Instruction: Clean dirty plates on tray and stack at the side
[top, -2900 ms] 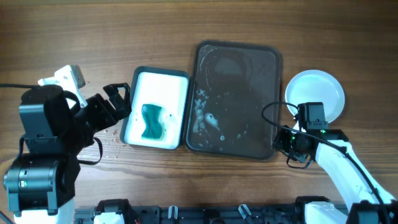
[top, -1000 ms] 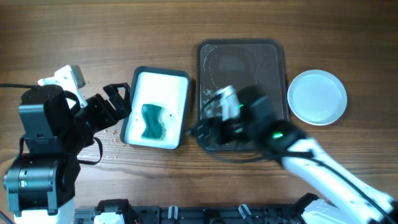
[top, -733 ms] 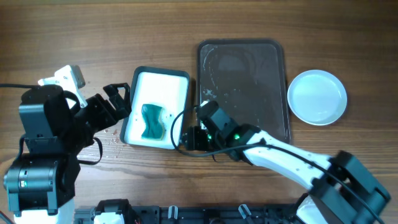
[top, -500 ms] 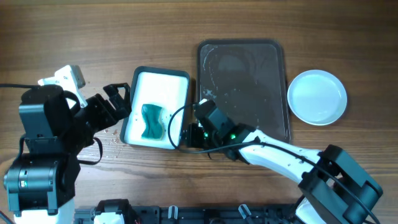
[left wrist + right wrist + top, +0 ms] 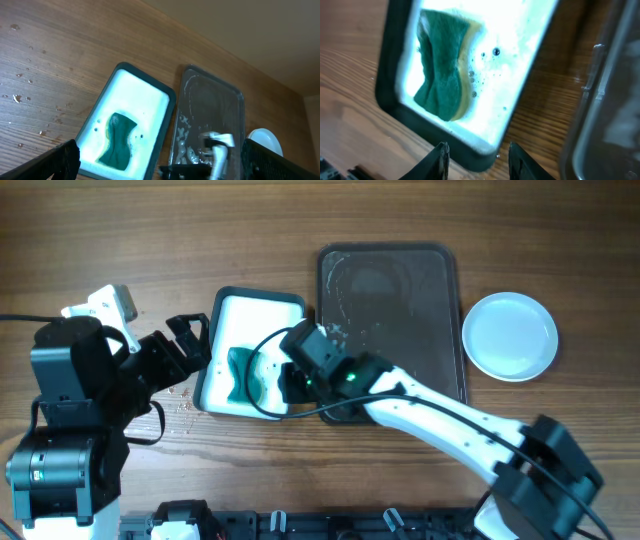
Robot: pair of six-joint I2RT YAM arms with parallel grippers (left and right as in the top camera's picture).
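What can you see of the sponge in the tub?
The sponge is teal-green with a yellowish layer along one side. It looks soft, and it is crumpled and pinched at the middle. It lies wet in sudsy, bubbly water toward one end of the white-lined tub. The right gripper hangs over the tub's rim with its jaws apart, not touching the sponge.

no legible text, no labels or numbers on anything
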